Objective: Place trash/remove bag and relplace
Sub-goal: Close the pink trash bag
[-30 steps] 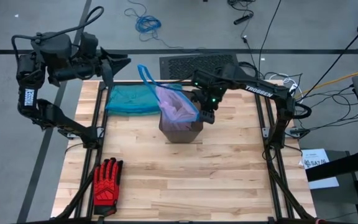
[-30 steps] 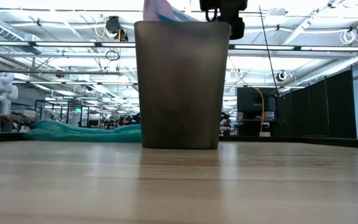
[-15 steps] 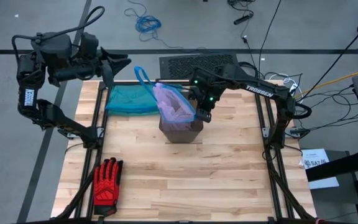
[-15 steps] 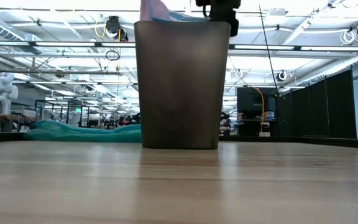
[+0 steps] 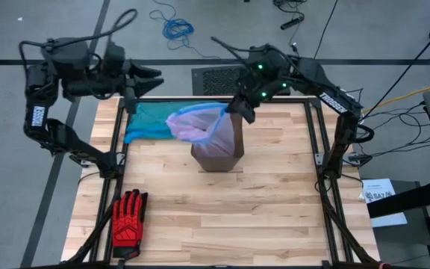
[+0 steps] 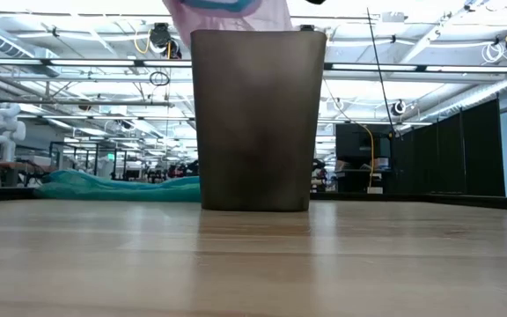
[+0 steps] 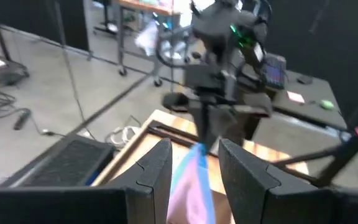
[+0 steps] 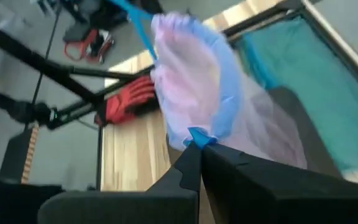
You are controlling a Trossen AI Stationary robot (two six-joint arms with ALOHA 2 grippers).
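Above the bin (image 5: 216, 146), our right pincer (image 5: 239, 110) had clamped shut on the bag (image 5: 198, 123) rim and lifted. Removal was under way, we judged; left pincer (image 5: 149, 76) waited open.

A robotics lab or industrial workshop hall was shown. A wooden table (image 5: 222, 217) on a black metal frame was set on a grey concrete floor (image 5: 200, 30), where loose cables (image 5: 176, 28) were strewn. Beyond the table, long rows of ceiling strip lights (image 6: 429, 70) and workbenches were seen, and a white humanoid robot (image 6: 5, 123) was stood far off.
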